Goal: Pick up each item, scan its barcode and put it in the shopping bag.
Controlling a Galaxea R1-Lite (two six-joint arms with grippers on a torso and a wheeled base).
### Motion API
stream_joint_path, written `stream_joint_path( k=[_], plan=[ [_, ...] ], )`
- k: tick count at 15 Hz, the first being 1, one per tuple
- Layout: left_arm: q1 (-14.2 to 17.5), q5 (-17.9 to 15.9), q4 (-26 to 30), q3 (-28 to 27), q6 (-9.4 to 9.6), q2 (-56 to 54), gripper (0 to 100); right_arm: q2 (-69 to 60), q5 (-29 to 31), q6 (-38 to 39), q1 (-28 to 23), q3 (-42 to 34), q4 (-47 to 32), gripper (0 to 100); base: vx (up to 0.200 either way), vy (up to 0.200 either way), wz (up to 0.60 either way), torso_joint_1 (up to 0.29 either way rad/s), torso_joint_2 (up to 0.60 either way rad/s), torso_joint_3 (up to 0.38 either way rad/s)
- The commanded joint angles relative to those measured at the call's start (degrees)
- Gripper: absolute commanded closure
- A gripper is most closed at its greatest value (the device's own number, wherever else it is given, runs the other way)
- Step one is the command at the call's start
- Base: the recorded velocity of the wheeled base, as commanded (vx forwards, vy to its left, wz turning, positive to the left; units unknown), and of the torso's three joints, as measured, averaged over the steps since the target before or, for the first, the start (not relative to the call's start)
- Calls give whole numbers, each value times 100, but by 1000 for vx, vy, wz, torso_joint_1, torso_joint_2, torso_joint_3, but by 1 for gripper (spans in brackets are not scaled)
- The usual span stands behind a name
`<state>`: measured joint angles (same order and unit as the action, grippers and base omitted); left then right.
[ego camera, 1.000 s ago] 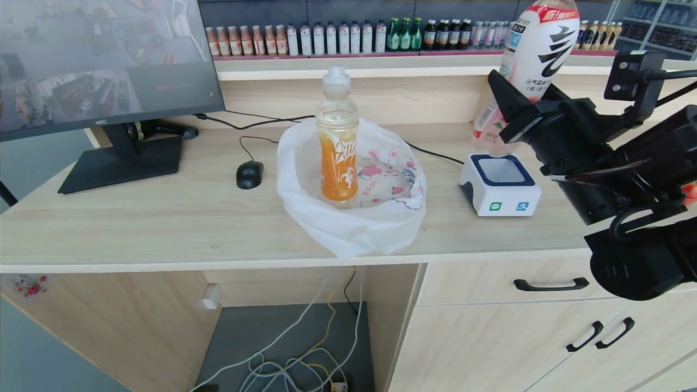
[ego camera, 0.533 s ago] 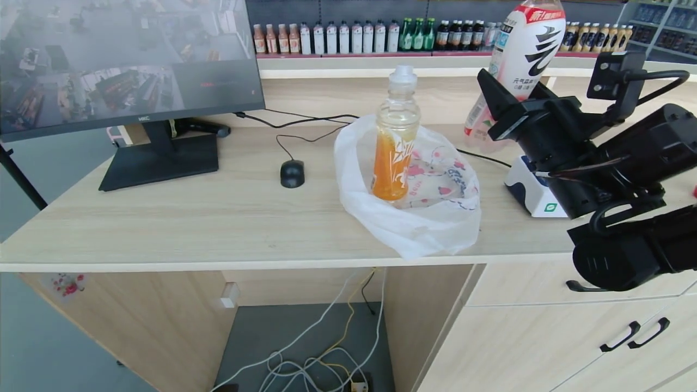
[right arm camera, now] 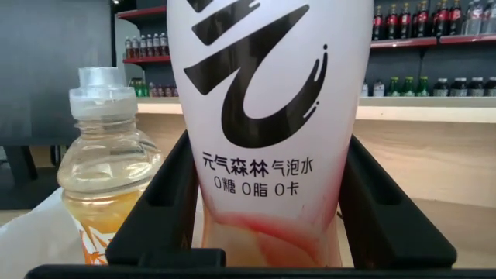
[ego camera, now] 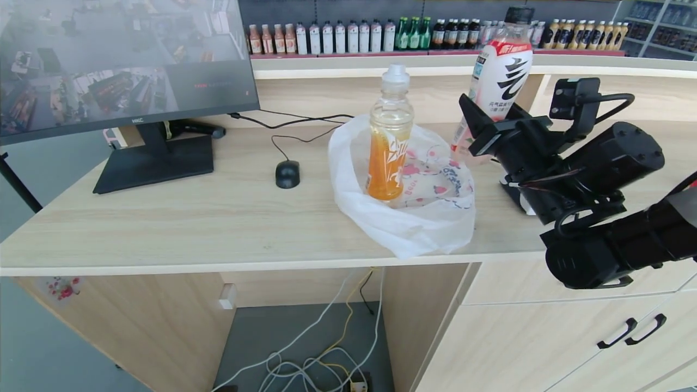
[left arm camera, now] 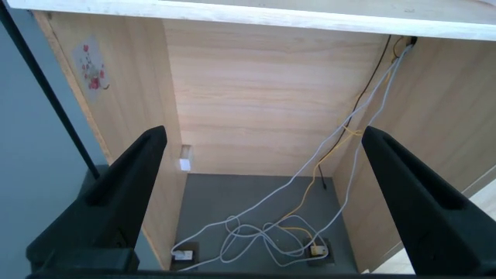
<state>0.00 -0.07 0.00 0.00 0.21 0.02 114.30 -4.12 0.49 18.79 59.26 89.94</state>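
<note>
right arm [ego camera: 599, 163] angled upward, fingers [ego camera: 474, 114] clamping bottle [ego camera: 498, 71]

A monitor [ego camera: 120, 60] stood at the left rear of the wooden counter [ego camera: 190, 218], with a black mouse [ego camera: 287, 174] near its stand [ego camera: 155, 163] on the right. A row of bottles [ego camera: 348, 37] lined the shelf [ego camera: 381, 54] behind the counter. Loose cables [ego camera: 299, 362] lay in the open bay [ego camera: 256, 326] beneath, and black handles [ego camera: 618, 333] were fitted to the cupboard fronts [ego camera: 517, 337] on the right.
</note>
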Motion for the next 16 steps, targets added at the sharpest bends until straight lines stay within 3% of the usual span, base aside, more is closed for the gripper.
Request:
stream_joint_path(
  k=[1, 9, 16],
  plan=[
    [0, -1, 0, 0, -3, -2, 0, 356, -19, -5, 37, 183, 6, 100, 0, 0, 0, 0, 0, 0],
    [0, -1, 0, 0, -3, -2, 0, 1200, -19, -163, 204, 1061, 6, 100, 0, 0, 0, 0, 0, 0],
    [0, -1, 0, 0, 6, -2, 0, 1490, -10, -216, 196, 1070, 6, 100, 0, 0, 0, 0, 0, 0]
  ],
)
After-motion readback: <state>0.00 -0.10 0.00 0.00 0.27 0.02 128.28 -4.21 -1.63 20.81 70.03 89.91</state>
